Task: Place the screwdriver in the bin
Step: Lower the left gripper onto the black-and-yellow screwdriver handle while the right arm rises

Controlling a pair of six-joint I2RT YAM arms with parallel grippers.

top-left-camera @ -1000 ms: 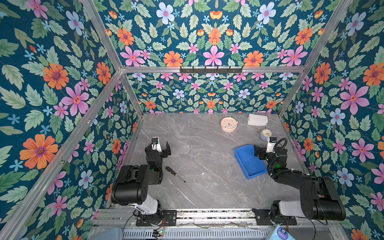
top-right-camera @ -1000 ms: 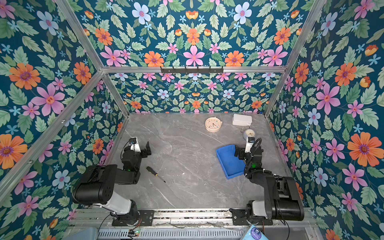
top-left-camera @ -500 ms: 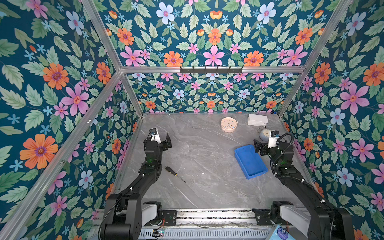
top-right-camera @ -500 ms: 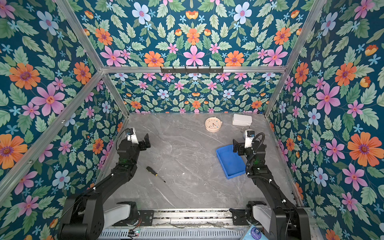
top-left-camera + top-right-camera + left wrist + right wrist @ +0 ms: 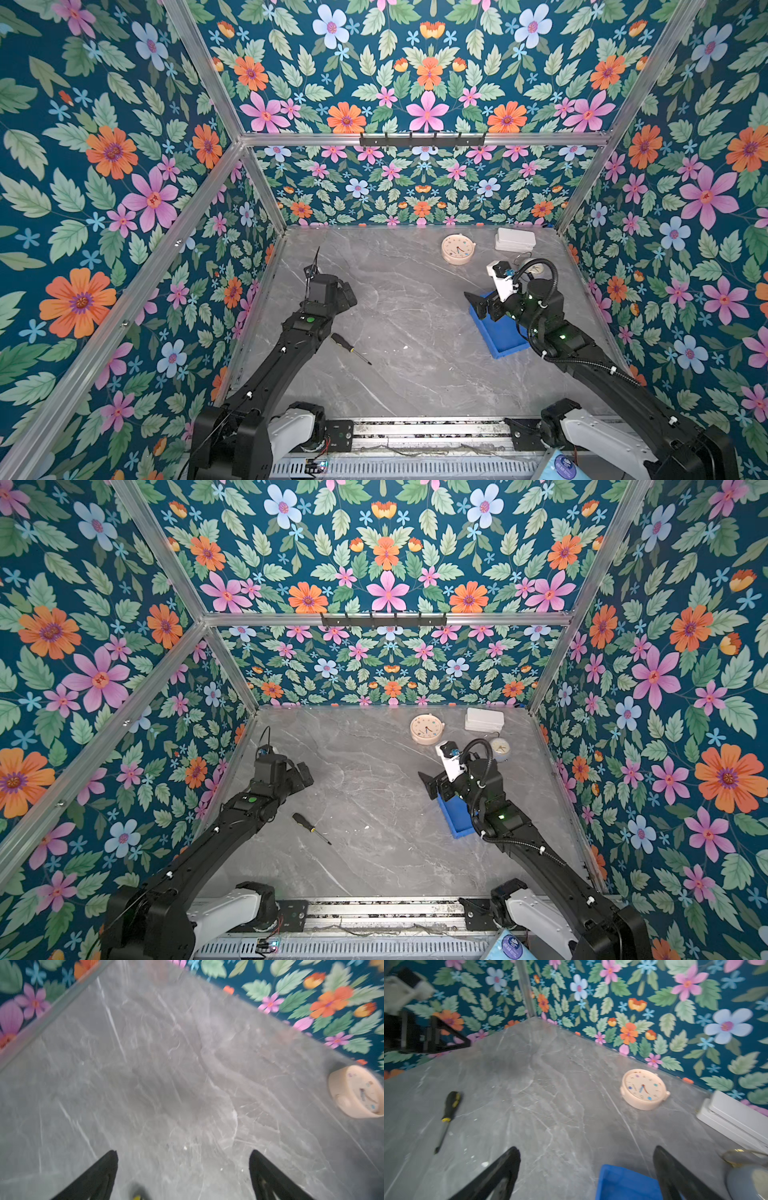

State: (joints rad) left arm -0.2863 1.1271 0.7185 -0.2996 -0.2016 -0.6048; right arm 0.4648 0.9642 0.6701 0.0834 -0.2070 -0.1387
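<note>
Risk: my left gripper [image 5: 182, 1154] is hanging wide and empty, the screwdriver [image 5: 350, 350] lying just behind and below it. My right gripper [image 5: 586, 1150], also wide, is hovering over the bin [image 5: 505, 340]. Pinching the thin shaft is likely rolling it away.

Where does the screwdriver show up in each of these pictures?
In a top view: screwdriver lies on the table beside the left arm.
In a top view: same place.
Left wrist: a blurred yellow bit at the frame's edge, perhaps it.
Right wrist: flat on the table.
Shared landmark: peach clock.
</note>
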